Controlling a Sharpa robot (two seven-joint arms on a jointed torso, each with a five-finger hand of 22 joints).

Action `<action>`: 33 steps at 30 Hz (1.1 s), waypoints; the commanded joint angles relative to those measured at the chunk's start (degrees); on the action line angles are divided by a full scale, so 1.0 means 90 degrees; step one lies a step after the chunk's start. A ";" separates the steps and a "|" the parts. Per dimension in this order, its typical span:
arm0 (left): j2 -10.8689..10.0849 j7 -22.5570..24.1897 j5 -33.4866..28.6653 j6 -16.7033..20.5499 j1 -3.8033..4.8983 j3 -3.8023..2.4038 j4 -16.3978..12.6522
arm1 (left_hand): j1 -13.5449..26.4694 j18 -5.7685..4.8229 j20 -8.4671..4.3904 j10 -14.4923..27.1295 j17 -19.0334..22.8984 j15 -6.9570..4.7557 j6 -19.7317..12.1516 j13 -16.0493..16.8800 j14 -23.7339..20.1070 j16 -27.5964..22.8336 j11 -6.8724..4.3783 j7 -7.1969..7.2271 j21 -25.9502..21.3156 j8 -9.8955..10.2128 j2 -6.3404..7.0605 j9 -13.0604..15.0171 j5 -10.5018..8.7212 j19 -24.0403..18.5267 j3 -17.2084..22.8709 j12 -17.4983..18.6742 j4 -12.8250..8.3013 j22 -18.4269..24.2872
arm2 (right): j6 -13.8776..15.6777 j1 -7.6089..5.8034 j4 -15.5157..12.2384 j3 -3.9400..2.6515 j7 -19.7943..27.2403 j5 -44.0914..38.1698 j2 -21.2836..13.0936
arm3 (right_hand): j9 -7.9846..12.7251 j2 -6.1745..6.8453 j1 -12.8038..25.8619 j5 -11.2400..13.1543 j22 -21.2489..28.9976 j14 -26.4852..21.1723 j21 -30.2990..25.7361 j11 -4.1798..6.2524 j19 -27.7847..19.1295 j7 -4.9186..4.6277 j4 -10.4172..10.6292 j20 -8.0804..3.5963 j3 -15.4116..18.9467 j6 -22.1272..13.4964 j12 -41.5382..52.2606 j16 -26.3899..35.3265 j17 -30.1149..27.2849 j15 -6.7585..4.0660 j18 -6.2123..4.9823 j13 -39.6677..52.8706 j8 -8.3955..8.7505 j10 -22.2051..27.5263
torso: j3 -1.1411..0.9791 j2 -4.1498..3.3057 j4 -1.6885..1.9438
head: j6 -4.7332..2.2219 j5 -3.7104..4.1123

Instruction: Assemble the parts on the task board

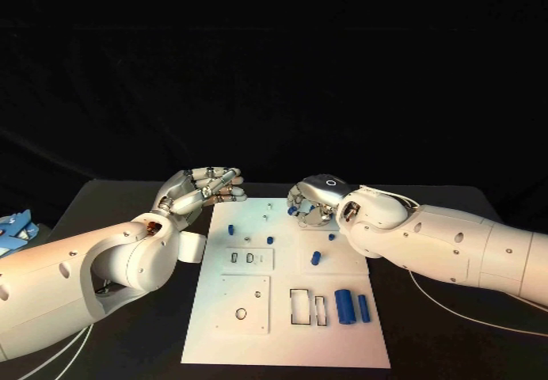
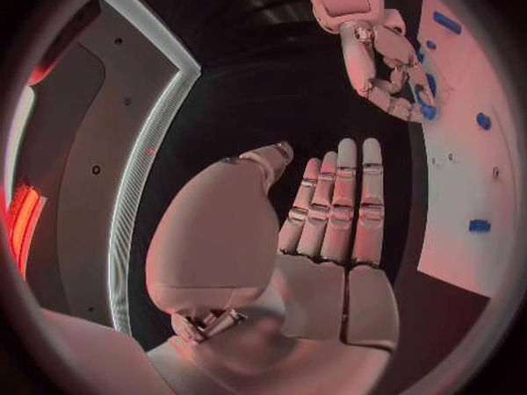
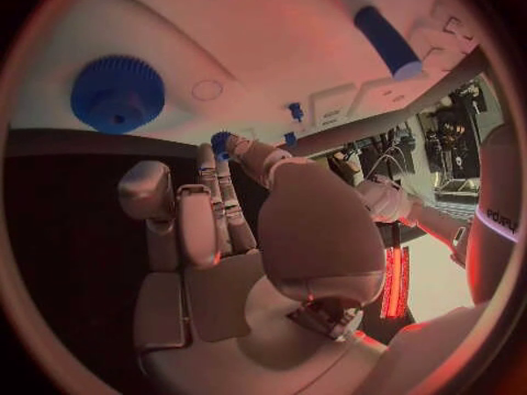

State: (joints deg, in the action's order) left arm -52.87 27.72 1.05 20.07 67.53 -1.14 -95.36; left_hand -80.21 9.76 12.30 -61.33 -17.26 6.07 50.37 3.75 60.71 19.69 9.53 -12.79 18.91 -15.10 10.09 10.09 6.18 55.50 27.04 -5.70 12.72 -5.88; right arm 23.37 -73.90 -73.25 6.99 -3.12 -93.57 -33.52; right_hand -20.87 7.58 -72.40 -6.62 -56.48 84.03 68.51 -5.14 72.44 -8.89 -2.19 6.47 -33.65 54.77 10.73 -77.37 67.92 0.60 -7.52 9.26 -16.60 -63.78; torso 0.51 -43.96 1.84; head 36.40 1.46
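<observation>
The white task board [image 1: 286, 340] lies mid-table. My right hand [image 1: 310, 202] hovers over its far part, and a small blue part [image 3: 223, 140] sits pinched between thumb and a fingertip; the same small blue part [image 2: 426, 110] shows at those fingertips. A blue gear [image 3: 118, 94] lies on the board close to that hand. My left hand [image 1: 206, 190] hangs at the board's far left corner, with fingers [image 2: 342, 202] straight, side by side, and nothing in them. Small blue pegs [image 1: 230, 229] [image 1: 317, 257] stand on the board; two blue cylinders [image 1: 343, 306] [image 1: 363, 308] lie near its right edge.
Two rectangular cutouts [image 1: 299, 307] and slotted plates [image 1: 245, 257] mark the board's near half. A blue-and-white object [image 1: 14, 226] sits at the table's far left edge. White cables [image 1: 457, 309] trail under my right arm.
</observation>
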 commanded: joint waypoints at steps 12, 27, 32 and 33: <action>0.0051 0.0064 -0.0032 -0.0147 0.0008 -0.0004 -0.0004 | 0.0065 0.0075 0.0008 0.0013 -0.0011 0.0037 -0.0036 0.0006 -0.0017 0.0027 0.0016 -0.0059 0.0002 0.0046 0.0013 -0.0005 -0.0027 0.0014 0.0047 0.0042 -0.0010 0.0006 | 0.0557 0.0009 0.0586 -0.0017 0.0004 0.0211 0.0546 | -0.0024 0.0040 0.0036 -0.0012 -0.0032 0.0199 0.0050 -0.0001 0.0037 -0.0008 0.0026 -0.0006 -0.0060 0.0026 0.0027 -0.0047 0.0030 -0.0014 0.0091 -0.0008 -0.0042 -0.0061 | 0.0002 -0.0021 0.0014 | 0.0019 -0.0017; 0.0089 0.0064 -0.0032 -0.0155 0.0049 -0.0006 -0.0031 | 0.0068 0.0074 0.0011 0.0012 -0.0014 0.0040 -0.0037 0.0007 -0.0030 0.0022 0.0017 -0.0060 -0.0002 0.0048 0.0011 -0.0005 -0.0027 0.0007 0.0050 0.0047 -0.0013 0.0009 | 0.0512 0.0082 0.0947 -0.0015 -0.0019 0.0414 0.0897 | -0.0038 0.0023 0.0077 0.0022 -0.0029 0.0200 0.0045 -0.0009 0.0026 -0.0019 0.0066 -0.0002 -0.0077 -0.0005 0.0017 -0.0060 0.0039 -0.0008 0.0089 -0.0016 -0.0029 -0.0049 | 0.0014 -0.0057 0.0023 | -0.0003 -0.0054; 0.0101 0.0064 -0.0031 -0.0160 0.0087 -0.0005 -0.0038 | 0.0068 0.0074 0.0011 0.0012 -0.0014 0.0040 -0.0037 0.0007 -0.0030 0.0022 0.0017 -0.0060 -0.0002 0.0048 0.0011 -0.0005 -0.0027 0.0007 0.0050 0.0047 -0.0013 0.0009 | 0.0470 0.0107 0.1031 -0.0012 -0.0030 0.0445 0.0985 | -0.0038 0.0023 0.0077 0.0022 -0.0029 0.0200 0.0045 -0.0009 0.0026 -0.0019 0.0066 -0.0002 -0.0077 -0.0005 0.0017 -0.0060 0.0039 -0.0008 0.0089 -0.0016 -0.0029 -0.0049 | 0.0017 -0.0064 0.0035 | 0.0011 -0.0063; 0.0102 0.0063 -0.0031 -0.0161 0.0092 -0.0005 -0.0039 | 0.0068 0.0074 0.0011 0.0012 -0.0014 0.0040 -0.0037 0.0007 -0.0030 0.0022 0.0017 -0.0060 -0.0002 0.0048 0.0011 -0.0005 -0.0027 0.0007 0.0050 0.0047 -0.0013 0.0009 | 0.0462 0.0115 0.1048 -0.0011 -0.0031 0.0451 0.1002 | -0.0038 0.0023 0.0077 0.0022 -0.0029 0.0200 0.0045 -0.0009 0.0026 -0.0019 0.0066 -0.0002 -0.0077 -0.0005 0.0017 -0.0060 0.0039 -0.0008 0.0089 -0.0016 -0.0029 -0.0049 | 0.0020 -0.0066 0.0040 | 0.0012 -0.0068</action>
State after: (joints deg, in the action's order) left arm -52.10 27.79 0.90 19.79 68.25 -1.14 -95.51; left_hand -80.21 9.75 12.31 -61.33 -17.30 6.27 50.38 3.74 60.50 19.69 9.53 -12.78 18.91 -14.82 10.09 10.08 6.18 55.50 27.20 -5.48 12.56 -5.88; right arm 27.80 -72.97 -64.03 6.90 -3.23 -90.06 -24.70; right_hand -21.16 7.80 -72.18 -6.77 -56.69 84.03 68.66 -5.14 72.44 -8.89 -1.66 6.47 -34.18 54.77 10.73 -77.58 68.22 0.60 -7.53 9.19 -16.58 -63.78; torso 0.66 -44.46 2.10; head 36.45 0.87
